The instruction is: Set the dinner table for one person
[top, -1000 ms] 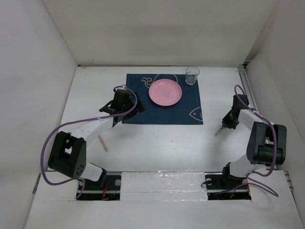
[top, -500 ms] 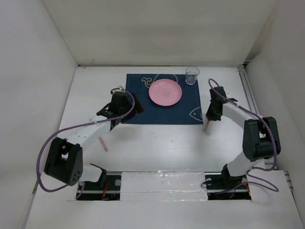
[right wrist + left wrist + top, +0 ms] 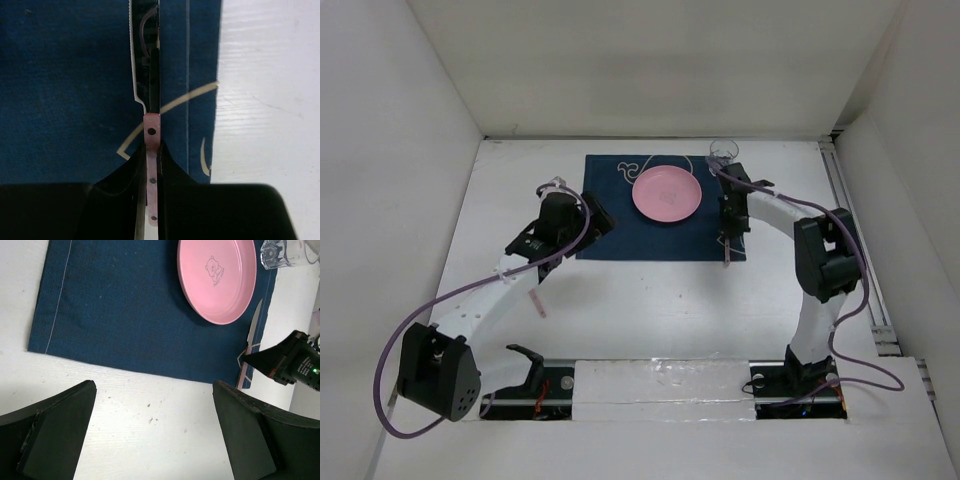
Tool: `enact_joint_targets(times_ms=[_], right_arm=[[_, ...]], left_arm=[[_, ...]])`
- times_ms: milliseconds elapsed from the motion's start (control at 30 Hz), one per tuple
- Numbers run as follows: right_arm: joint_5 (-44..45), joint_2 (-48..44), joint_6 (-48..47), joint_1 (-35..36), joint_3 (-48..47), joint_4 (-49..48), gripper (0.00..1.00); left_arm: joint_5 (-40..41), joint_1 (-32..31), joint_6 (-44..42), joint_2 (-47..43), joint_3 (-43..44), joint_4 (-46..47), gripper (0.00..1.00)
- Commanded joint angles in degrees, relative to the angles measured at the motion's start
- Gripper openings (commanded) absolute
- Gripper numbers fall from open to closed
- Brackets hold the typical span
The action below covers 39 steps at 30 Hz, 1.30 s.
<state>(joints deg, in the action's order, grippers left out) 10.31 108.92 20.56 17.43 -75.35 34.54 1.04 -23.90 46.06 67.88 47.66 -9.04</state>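
Lit brightly and evenly from above, casting only faint soft shadows on the dinner table (image 3: 650,290). Blurred at the near fingers (image 3: 55,435) in both wrist views.

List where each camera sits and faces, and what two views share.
Top external: above and behind, facing down on the white dinner table; both arms show.
Left wrist: faces down on the dark-blue cloth placemat; open left end effector shows.
Right wrist: faces down along the pink-handled knife the right end effector grips.
Both wrist views share knife, placemat.
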Motion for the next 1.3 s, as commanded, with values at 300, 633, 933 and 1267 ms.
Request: enact_joint_targets(times_ms=[300, 633, 933, 1267], right_arm=[[-1.08, 4.71, -3.86, 1.38, -11.30, 4.91, 0.00], [-1.08, 8.76, -5.00, -1.52, -15.35, 6.06, 0.00], [-1.60, 10.51, -4.47, -3.28, -16.49, 5.01, 0.00], [-2.83, 11.57, -3.95, -3.28, -18.16, 4.48, 0.01]], left_arm=[[2.65, 0.26, -0.71, -5.39, 3.49, -4.41, 1.00], [2.65, 0.26, -1.24, -4.86, 4.02, -4.41, 1.00], [2.65, 0.26, -1.24, -4.86, 4.02, -4.94, 1.00], [2.65, 0.26, -1.24, -5.39, 4.55, -5.55, 1.00]])
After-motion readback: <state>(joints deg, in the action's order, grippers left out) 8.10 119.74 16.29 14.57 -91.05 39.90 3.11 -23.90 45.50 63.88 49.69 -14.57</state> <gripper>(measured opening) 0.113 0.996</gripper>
